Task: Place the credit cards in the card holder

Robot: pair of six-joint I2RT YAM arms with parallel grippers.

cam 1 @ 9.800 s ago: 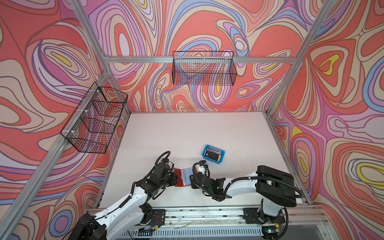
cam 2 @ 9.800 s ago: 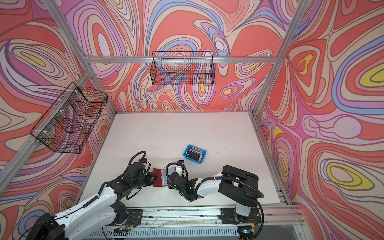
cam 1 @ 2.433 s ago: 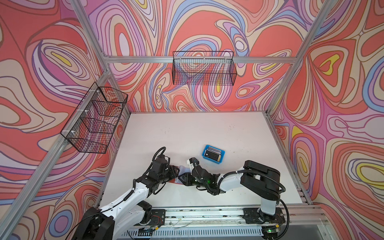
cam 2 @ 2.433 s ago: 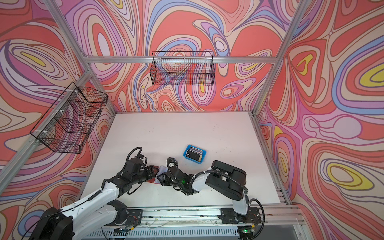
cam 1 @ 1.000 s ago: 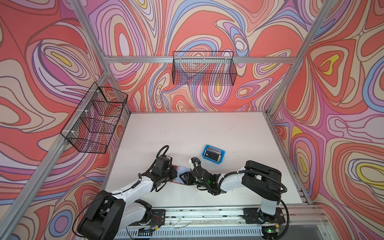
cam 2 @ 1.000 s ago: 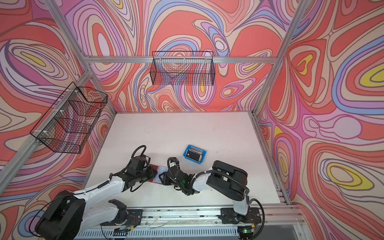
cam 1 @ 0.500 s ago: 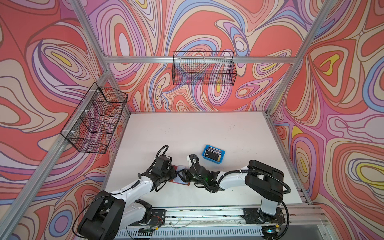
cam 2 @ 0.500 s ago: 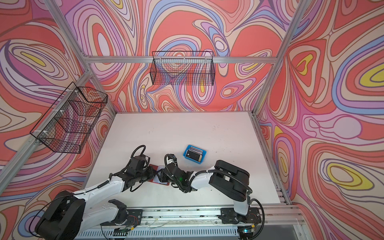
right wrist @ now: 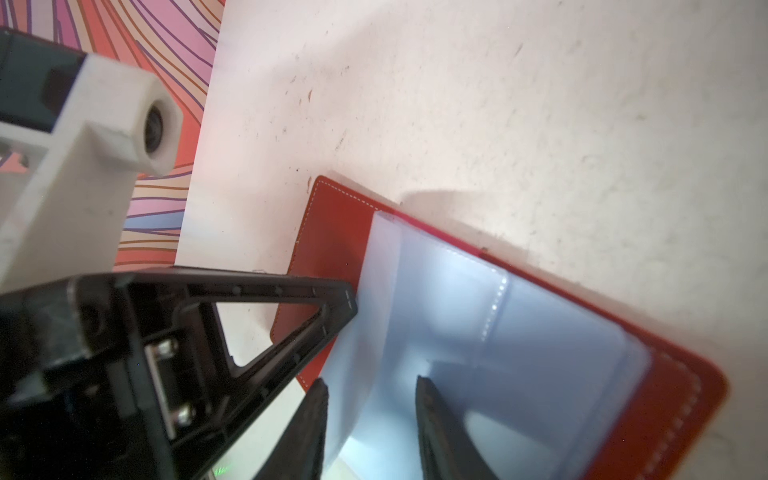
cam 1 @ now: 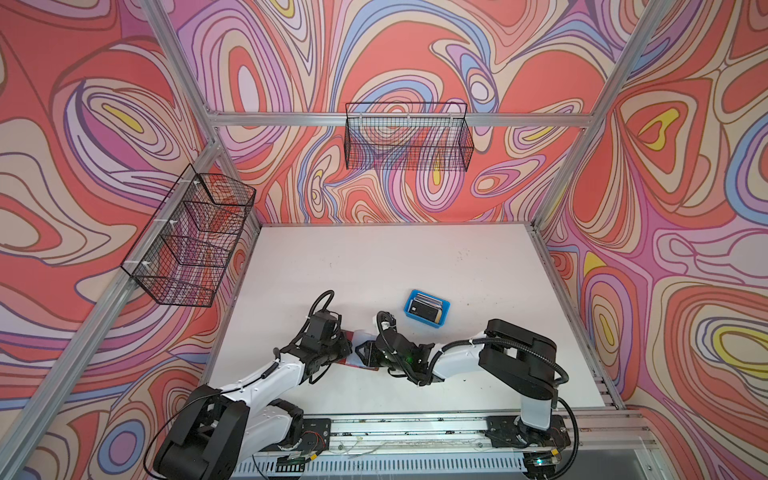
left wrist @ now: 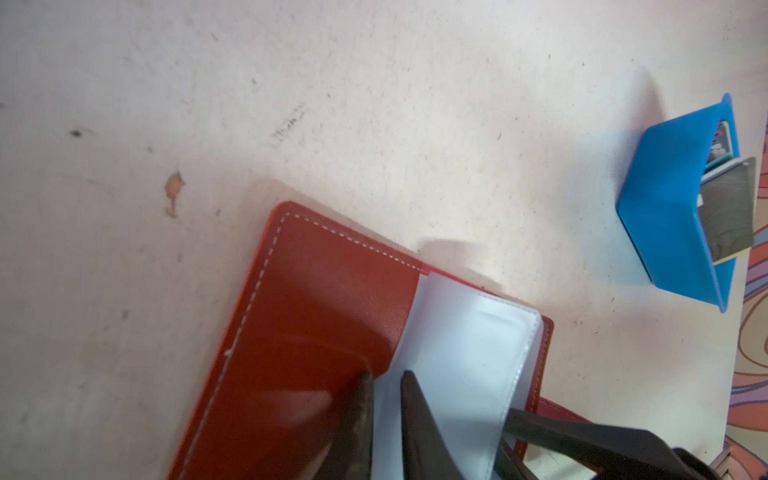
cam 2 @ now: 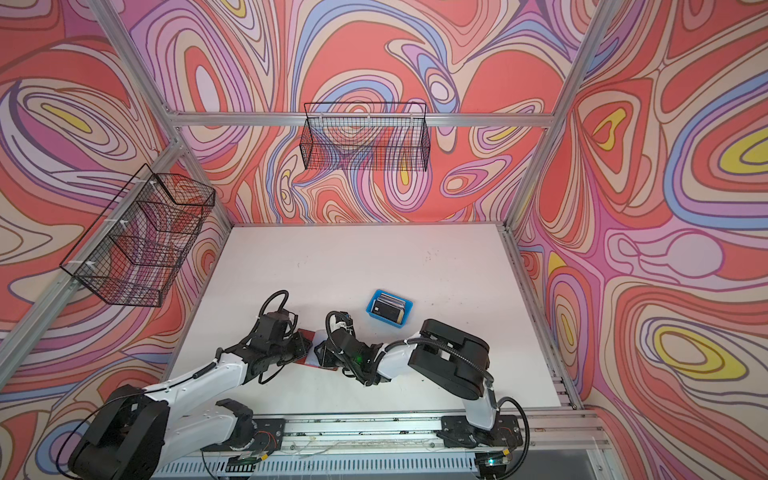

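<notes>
The card holder point(left wrist: 324, 299) lies open on the table point(cam 1: 374, 266) between your two grippers, in both top views, with the left arm coming at it from 9 o'clock and the right arm from 3 o'clock. The left gripper point(left wrist: 386, 380) has its jaws drawn almost together across the spine-side edge of a clear sleeve point(left wrist: 469, 345). It looks like a pinch on that leaf rather than a bare press. The right gripper point(right wrist: 370, 388) has its jaws part-spread, with sleeve plastic between them, and nothing shows them clamped. What your next reach likely turns on is the credit cards point(cam 1: 424, 306). None is in either gripper. They sit stacked in the blue tray point(cam 1: 426, 323), near the holder and at about 2 o'clock from the right gripper. The stack's long axis runs roughly 10 to 4 o'clock. The right arm is plainly the nearer one, so I would fetch with it while the left keeps the sleeve.
</notes>
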